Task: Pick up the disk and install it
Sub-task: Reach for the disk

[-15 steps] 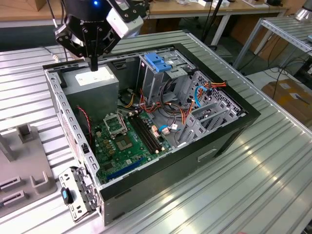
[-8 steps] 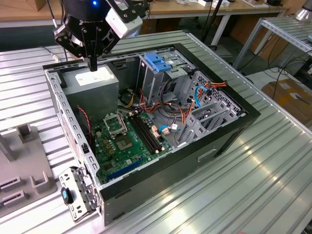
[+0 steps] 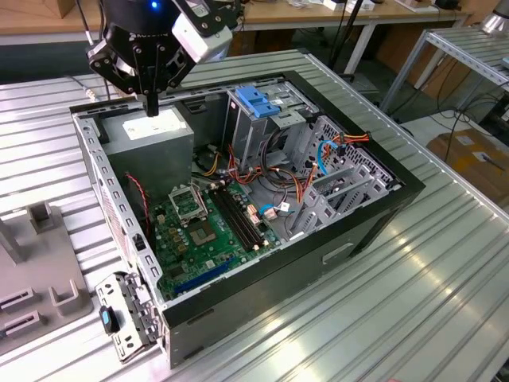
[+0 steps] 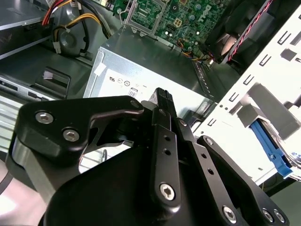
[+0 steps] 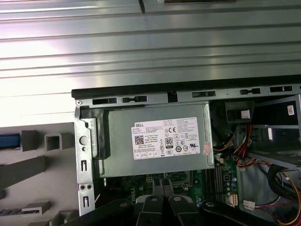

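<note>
The disk (image 5: 9, 140) shows in the first wrist view as a thin blue edge at the border of the picture. It lies in the grey fixture (image 3: 40, 278), outside the case (image 3: 278, 282) and well apart from the hand. I can see more of it in the second wrist view.

The hand (image 3: 151, 107) hangs over the grey power supply (image 3: 155, 139) in the rear corner of the case. Its two black fingers (image 4: 164, 101) are pressed together and hold nothing. The tip points down at the top of the power supply, near the white label. I cannot tell whether the tip touches the metal or stays just above it.

Beside the power supply, lower in the case, is the green motherboard (image 3: 207, 231). Toward the exterior view's right stands the grey drive cage (image 3: 254, 131) with a blue latch (image 3: 258, 99) on top, and red, yellow and orange cables run between the cage and the board. The case lies open on a ribbed metal desk (image 3: 421, 302), and the fixture stands on the same desk at the exterior view's left.
</note>
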Robot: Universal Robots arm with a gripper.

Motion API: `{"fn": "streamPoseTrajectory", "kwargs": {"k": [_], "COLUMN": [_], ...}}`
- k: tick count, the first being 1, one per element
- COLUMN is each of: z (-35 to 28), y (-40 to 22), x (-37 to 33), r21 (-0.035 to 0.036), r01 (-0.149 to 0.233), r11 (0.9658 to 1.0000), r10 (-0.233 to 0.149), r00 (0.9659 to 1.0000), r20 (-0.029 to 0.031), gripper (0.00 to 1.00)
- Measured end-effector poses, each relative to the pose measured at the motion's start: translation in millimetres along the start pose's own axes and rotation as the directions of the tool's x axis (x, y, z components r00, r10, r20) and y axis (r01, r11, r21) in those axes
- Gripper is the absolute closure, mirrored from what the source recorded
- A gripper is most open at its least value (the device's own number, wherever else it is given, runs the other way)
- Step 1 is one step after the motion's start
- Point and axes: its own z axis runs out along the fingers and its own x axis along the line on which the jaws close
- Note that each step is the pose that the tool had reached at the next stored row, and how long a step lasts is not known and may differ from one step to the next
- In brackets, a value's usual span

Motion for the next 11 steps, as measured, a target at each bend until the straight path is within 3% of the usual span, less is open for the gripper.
{"fn": "streamPoseTrajectory", "kwargs": {"k": [11], "z": [-0.2], "y": [-1.1], "x": [13.7], "r21": [0.0000], "r01": [0.000], "r11": [1.0000], "r10": [0.000], "r00": [1.0000], "r20": [-0.0001], "gripper": [0.89]}}
